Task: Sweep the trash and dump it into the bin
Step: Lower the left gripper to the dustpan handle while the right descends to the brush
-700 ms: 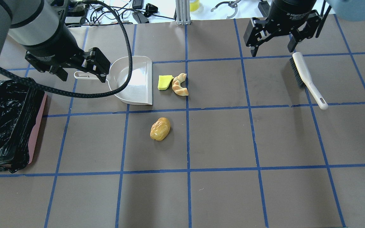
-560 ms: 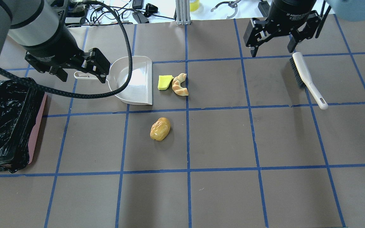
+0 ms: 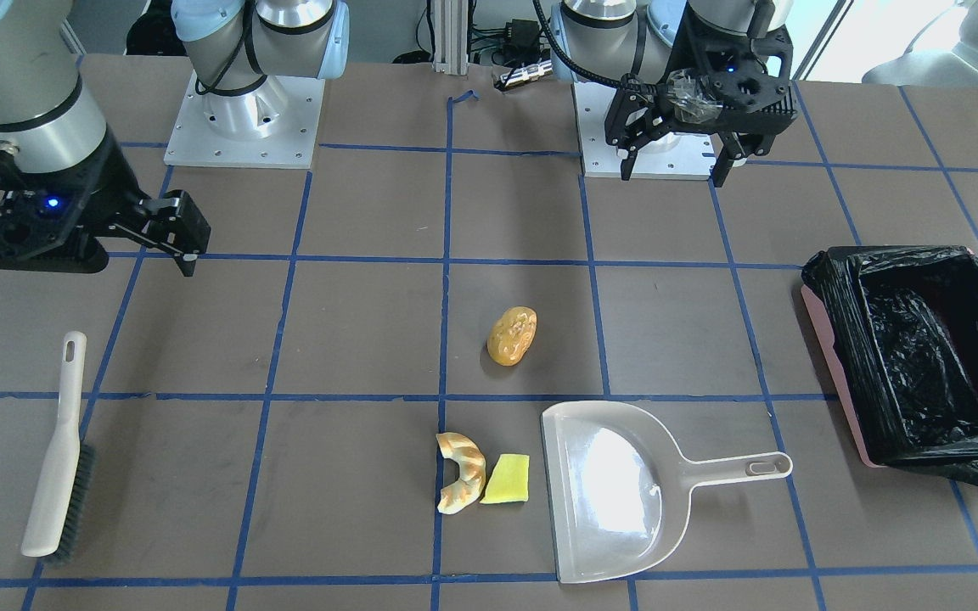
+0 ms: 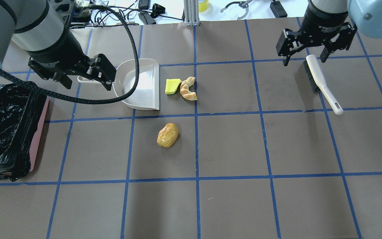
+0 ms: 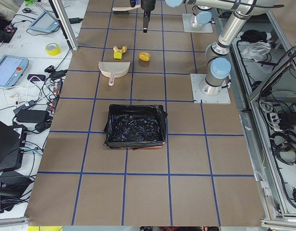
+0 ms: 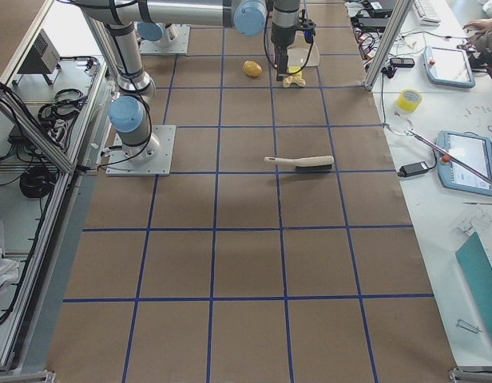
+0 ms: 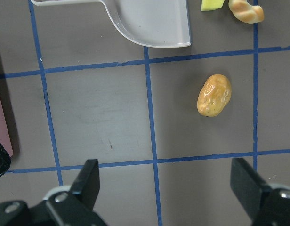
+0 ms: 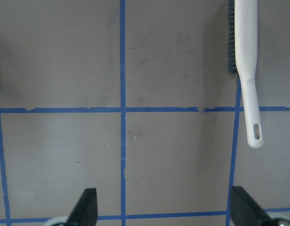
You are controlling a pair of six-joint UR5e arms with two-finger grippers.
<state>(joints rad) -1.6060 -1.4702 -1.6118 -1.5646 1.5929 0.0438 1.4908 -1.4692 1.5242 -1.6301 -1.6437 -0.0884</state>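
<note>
The trash lies on the brown table: an orange-brown oval [image 4: 167, 135] [image 3: 512, 336] [image 7: 214, 95], a tan croissant [image 4: 188, 88] [image 3: 461, 472] and a yellow-green wedge [image 4: 172, 86] [image 3: 508, 479]. The last two touch, just beyond the mouth of the grey-white dustpan [image 4: 141, 84] [image 3: 616, 492]. The bin [image 4: 5, 129] [image 3: 922, 348], pink with a black bag, stands at the table's left end. My left gripper [image 4: 86, 80] [image 7: 166, 188] is open and empty, high over bare table, on my side of the dustpan. My right gripper [image 4: 304, 59] [image 8: 165, 207] is open and empty, above bare table, short of the brush's handle end.
Blue tape lines grid the table [image 4: 230, 146]. Cables, a tape roll and tablets lie beyond the far edge [image 4: 138, 13]. The left arm's black cable [image 4: 124, 89] hangs in a loop over the dustpan. The two arm bases [image 3: 243, 119] stand at the robot's side.
My right gripper has moved to the right, toward the brush's handle end, and looks lower. My left gripper has barely shifted. The trash, dustpan and brush have not moved.
</note>
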